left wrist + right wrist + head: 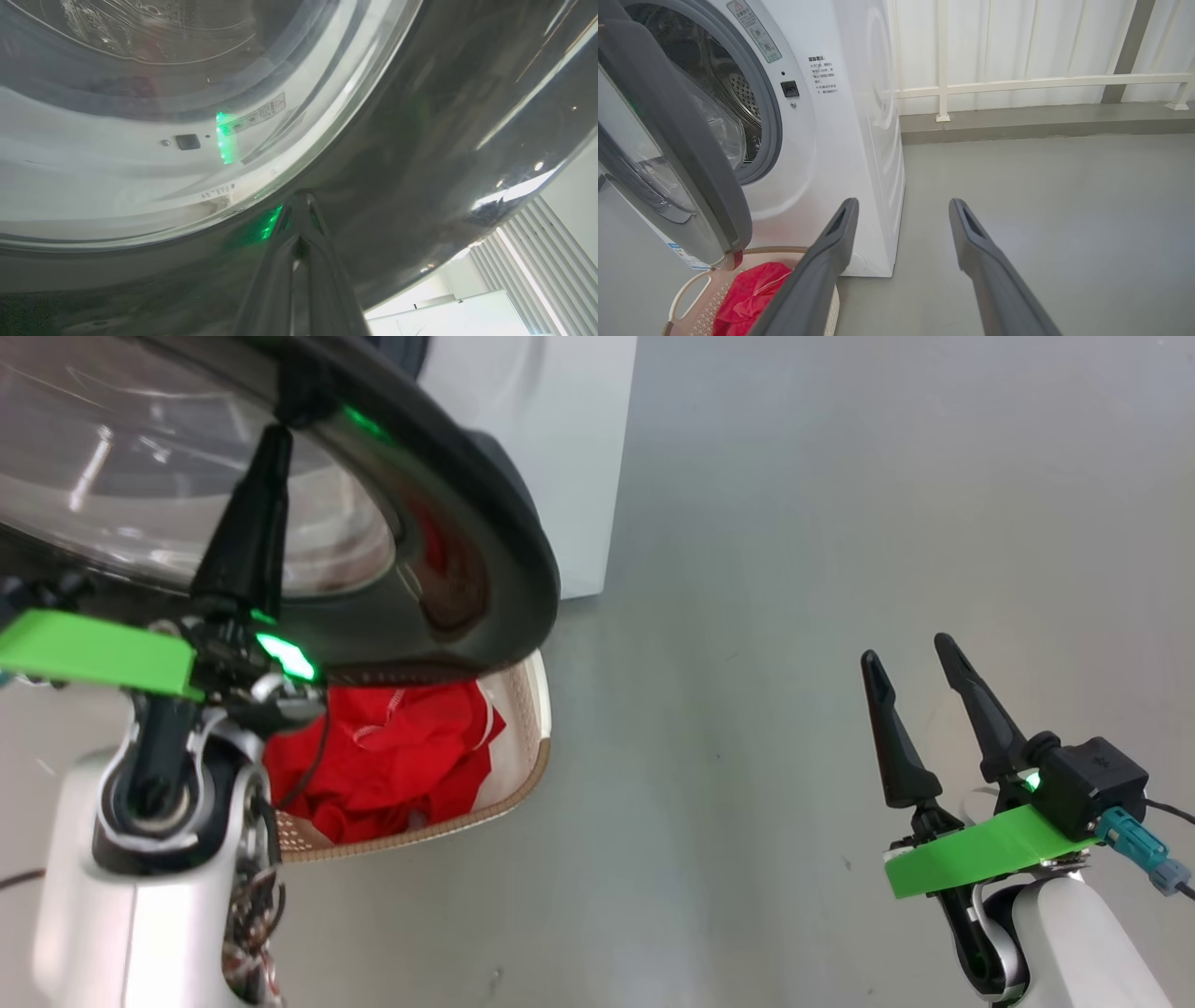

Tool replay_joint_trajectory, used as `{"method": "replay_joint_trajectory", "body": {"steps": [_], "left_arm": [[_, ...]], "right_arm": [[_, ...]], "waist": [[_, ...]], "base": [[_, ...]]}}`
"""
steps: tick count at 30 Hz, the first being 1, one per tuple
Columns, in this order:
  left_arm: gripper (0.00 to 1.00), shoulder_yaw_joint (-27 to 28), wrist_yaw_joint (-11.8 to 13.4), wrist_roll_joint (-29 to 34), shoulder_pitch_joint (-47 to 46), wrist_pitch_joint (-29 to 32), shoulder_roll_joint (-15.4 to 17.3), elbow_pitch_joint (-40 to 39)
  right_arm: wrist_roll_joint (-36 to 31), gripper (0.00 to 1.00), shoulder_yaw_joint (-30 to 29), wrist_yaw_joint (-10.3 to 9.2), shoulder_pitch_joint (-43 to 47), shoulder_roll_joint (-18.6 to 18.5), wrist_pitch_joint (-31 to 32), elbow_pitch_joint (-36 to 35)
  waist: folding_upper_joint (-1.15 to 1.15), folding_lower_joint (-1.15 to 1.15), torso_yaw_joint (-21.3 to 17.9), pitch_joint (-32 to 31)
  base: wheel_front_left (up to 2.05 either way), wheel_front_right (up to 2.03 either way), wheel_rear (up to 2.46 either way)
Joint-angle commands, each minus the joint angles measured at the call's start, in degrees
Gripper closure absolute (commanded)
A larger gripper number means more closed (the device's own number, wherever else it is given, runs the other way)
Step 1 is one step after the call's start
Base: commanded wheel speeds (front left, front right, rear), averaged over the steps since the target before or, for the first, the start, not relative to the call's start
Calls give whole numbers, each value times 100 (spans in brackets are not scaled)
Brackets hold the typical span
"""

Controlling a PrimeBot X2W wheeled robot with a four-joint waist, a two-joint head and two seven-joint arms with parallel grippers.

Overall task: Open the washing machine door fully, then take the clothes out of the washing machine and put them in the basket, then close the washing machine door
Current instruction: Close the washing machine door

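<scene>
The washing machine door (485, 523) stands partly open, its black rim over the basket (532, 747). My left gripper (280, 434) is shut, and its tips (299, 203) touch the glossy rim (420, 140) just beside the glass window. The red clothes (392, 765) lie piled in the basket in front of the washing machine (850, 140). My right gripper (906, 649) hangs open over the floor to the right, holding nothing. Between its fingers (904, 203) I see the machine's corner, with the door (677, 126), the steel drum (738, 93), the basket (691, 289) and the clothes (747, 294) to the left.
Grey floor (794, 616) stretches to the right of the machine. A white railing (1017, 84) and a pale wall close off the back. My left forearm (140, 896) is low beside the basket.
</scene>
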Motion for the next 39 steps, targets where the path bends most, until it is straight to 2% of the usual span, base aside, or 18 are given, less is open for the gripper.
{"method": "replay_joint_trajectory", "body": {"steps": [1,23,30,36,37,39], "left_arm": [[100,141,-124,47,-301,-50,95,-30],[100,156,-324,149,-1418,-89,143,827],[100,164,-360,185,-1551,-86,171,1006],[100,159,-414,223,-1312,-177,157,1092],[96,144,-429,240,-1236,-190,154,1086],[62,84,-454,307,-1057,-197,151,1050]], "right_arm": [[26,0,151,28,-120,-4,-37,-147],[67,0,167,28,-292,-4,-37,-171],[95,0,169,28,-316,-4,-37,-125],[116,0,148,28,-278,-4,-37,-91],[120,0,144,28,-264,-4,-37,-89],[141,0,144,28,-230,-4,-37,-79]], "waist": [[0,0,-57,111],[0,0,-273,523],[0,0,-296,467],[0,0,-221,321],[0,0,-201,287],[0,0,-153,212]], "base": [[0,0,0],[0,0,0],[0,0,0],[0,0,0],[0,0,0],[0,0,0]]}}
